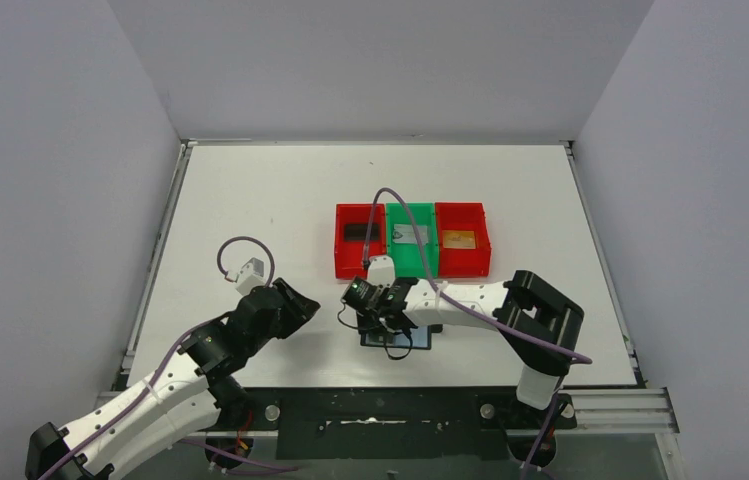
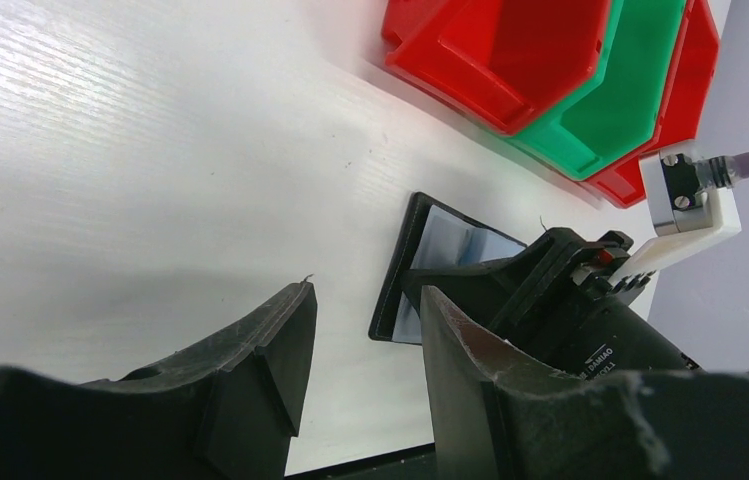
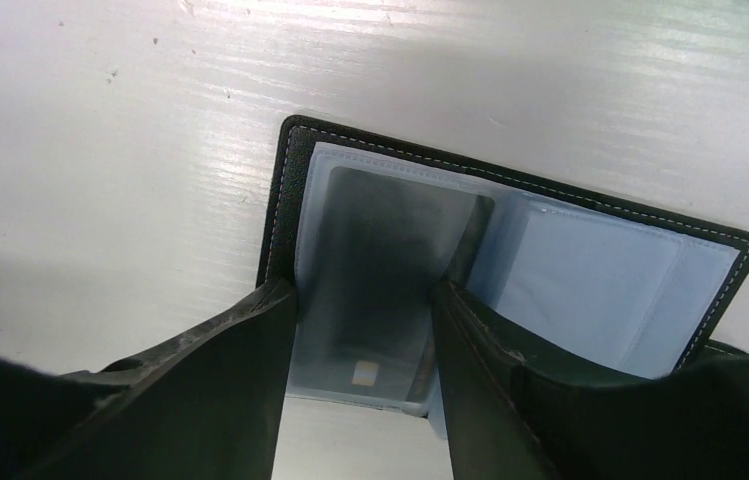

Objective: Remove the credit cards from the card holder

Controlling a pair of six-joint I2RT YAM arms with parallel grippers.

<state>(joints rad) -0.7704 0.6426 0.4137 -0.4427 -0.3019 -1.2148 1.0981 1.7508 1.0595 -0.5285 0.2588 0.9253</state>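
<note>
Right tool point(image 3: 362, 300) sits low over the open card holder point(image 3: 510, 260), and we find a clear way in from above. The row of bins point(image 1: 413, 268) walls the far side. Bare worktop point(image 1: 250, 190) lies open leftward, near the left tool point(image 2: 365, 295).

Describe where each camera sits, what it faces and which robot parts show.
Top external: above, behind the bases, looking down on the table; both arms show.
Left wrist: low, facing the card holder; the left gripper shows.
Right wrist: just above the open card holder; the right gripper shows.
Shared: the card holder, in all three.
</note>
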